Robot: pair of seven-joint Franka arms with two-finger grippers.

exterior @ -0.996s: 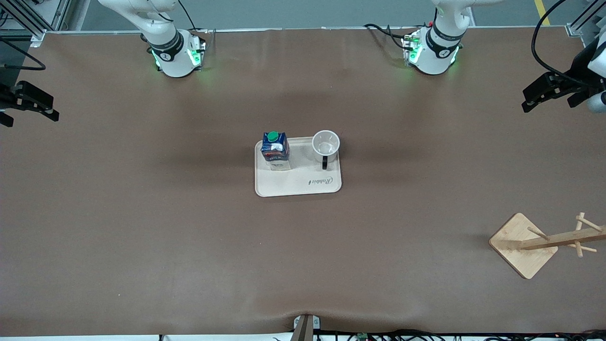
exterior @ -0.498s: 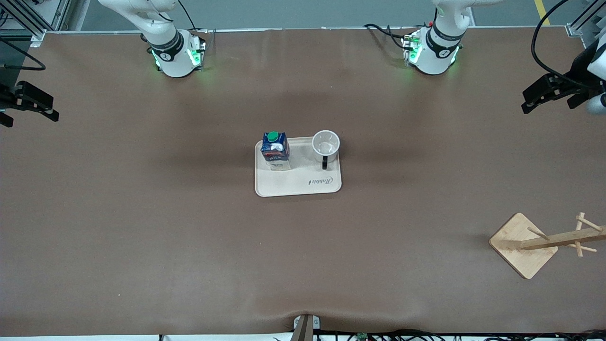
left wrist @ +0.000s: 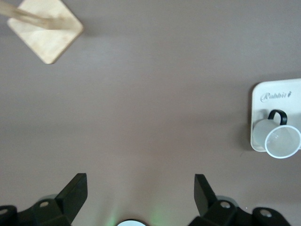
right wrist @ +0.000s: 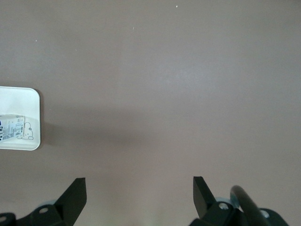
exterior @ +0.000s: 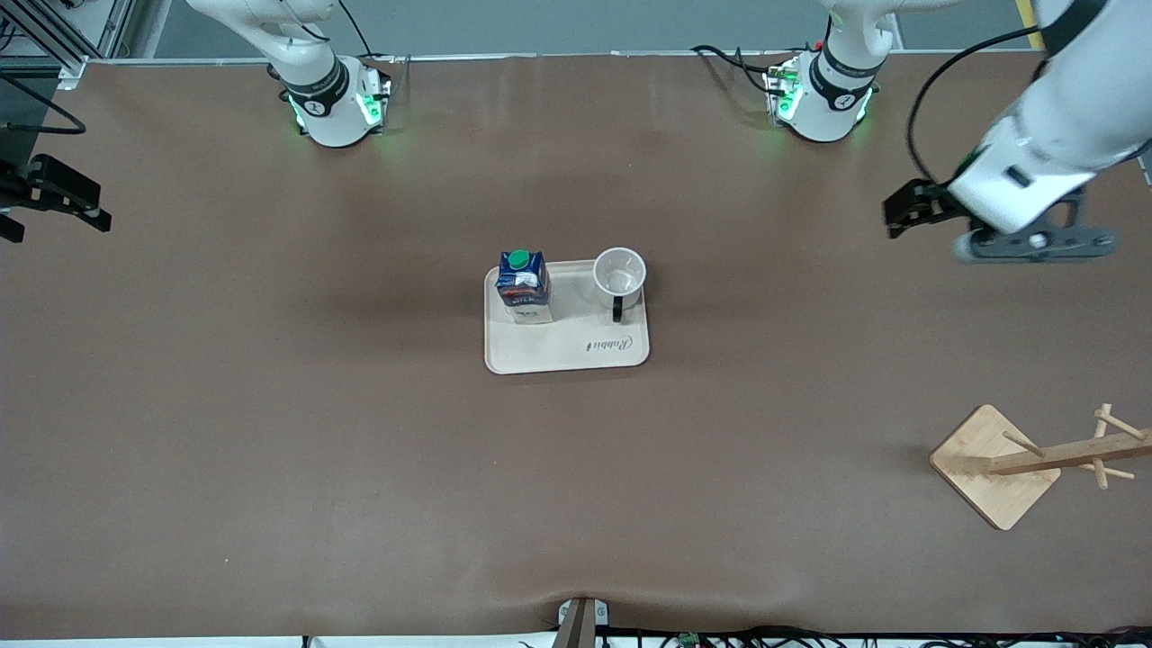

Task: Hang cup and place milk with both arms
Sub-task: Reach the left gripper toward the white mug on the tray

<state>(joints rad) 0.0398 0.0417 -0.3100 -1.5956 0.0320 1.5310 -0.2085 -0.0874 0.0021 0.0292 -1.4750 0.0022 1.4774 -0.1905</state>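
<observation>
The white cup (exterior: 619, 273) stands upright on a cream tray (exterior: 567, 353) at the table's middle, its black handle pointing toward the front camera. The dark blue milk (exterior: 523, 285) with a green cap stands beside it on the tray, toward the right arm's end. My left gripper (exterior: 909, 214) is open and empty in the air over bare table toward the left arm's end. Its wrist view shows its open gripper (left wrist: 138, 181), the cup (left wrist: 277, 139) and the tray (left wrist: 273, 96). My right gripper (exterior: 63, 211) waits open at the right arm's end; its wrist view (right wrist: 137, 183) shows the milk's pale side (right wrist: 13, 128).
A wooden mug rack with pegs (exterior: 994, 463) stands on a square base near the front camera at the left arm's end; it also shows in the left wrist view (left wrist: 47, 28). Brown table stretches around the tray.
My left arm has swung in from the table's end toward the tray, mostly in the last half second. The right arm, cup and milk have not moved.
</observation>
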